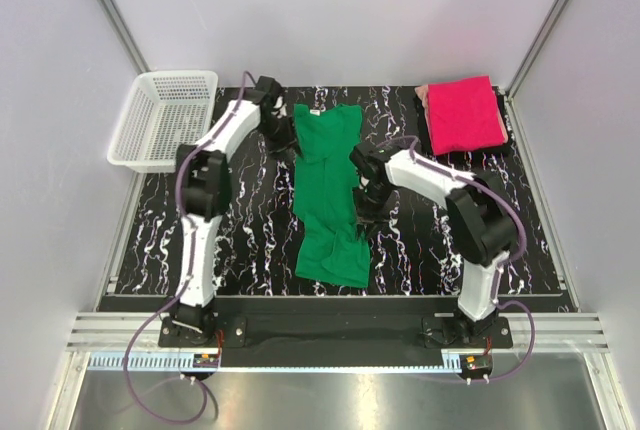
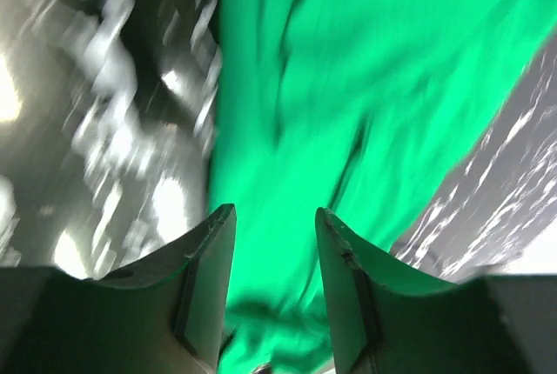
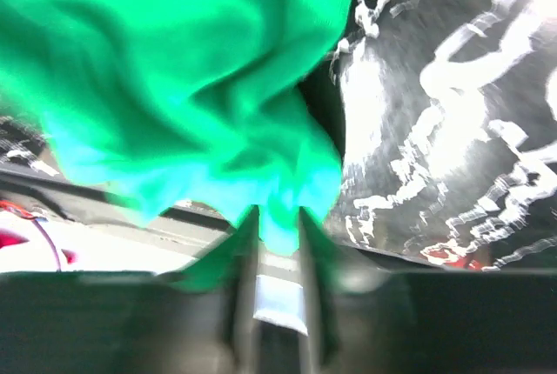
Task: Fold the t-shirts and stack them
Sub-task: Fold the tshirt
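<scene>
The right claw hovers slightly open over the green t-shirt at its right edge, and the left claw hangs open over its left side.

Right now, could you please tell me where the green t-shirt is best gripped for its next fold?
Probably the near hem of the green t-shirt, approached from the near side: it lies as a narrow strip, collar far, hem nearest the arm bases, so it could fold toward the collar.
</scene>
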You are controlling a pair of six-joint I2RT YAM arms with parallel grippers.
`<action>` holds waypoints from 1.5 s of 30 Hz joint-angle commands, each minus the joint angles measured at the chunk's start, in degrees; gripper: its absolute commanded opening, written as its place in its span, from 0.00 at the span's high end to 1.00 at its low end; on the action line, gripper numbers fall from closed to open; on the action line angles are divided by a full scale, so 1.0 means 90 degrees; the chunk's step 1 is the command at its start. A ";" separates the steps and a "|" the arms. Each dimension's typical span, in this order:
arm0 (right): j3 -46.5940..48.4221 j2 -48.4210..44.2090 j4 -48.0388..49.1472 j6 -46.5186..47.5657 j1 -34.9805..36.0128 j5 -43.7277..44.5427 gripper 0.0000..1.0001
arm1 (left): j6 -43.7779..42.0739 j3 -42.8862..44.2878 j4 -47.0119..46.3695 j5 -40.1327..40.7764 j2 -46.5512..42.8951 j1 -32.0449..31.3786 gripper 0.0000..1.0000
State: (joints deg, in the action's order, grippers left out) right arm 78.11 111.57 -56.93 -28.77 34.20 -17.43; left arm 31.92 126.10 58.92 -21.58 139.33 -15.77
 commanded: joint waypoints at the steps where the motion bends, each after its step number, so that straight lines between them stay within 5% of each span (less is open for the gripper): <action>1: 0.0111 -0.1077 0.0026 -0.0074 -0.0079 0.0696 0.65 | -0.0616 -0.1273 0.0104 0.0648 -0.2089 -0.0112 0.52; 7: -0.0220 -0.1654 0.0368 -0.0221 -0.0079 0.0570 0.60 | -0.0666 -0.4184 -0.0120 0.1128 -0.4733 -0.0444 0.52; 18: -0.1364 -0.2220 0.0885 -0.0640 -0.0059 0.0218 0.61 | 0.0466 -0.7721 -0.1194 0.1597 -0.6447 -0.2143 0.53; 45: -0.2048 -0.1743 0.1716 -0.1442 0.0790 0.0003 0.62 | 0.0838 -0.7488 -0.1887 0.1861 -0.5003 -0.3463 0.60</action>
State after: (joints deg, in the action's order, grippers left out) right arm 59.81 95.59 -43.48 -40.91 40.73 -17.58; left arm 39.13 58.06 44.84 -6.85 93.43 -46.65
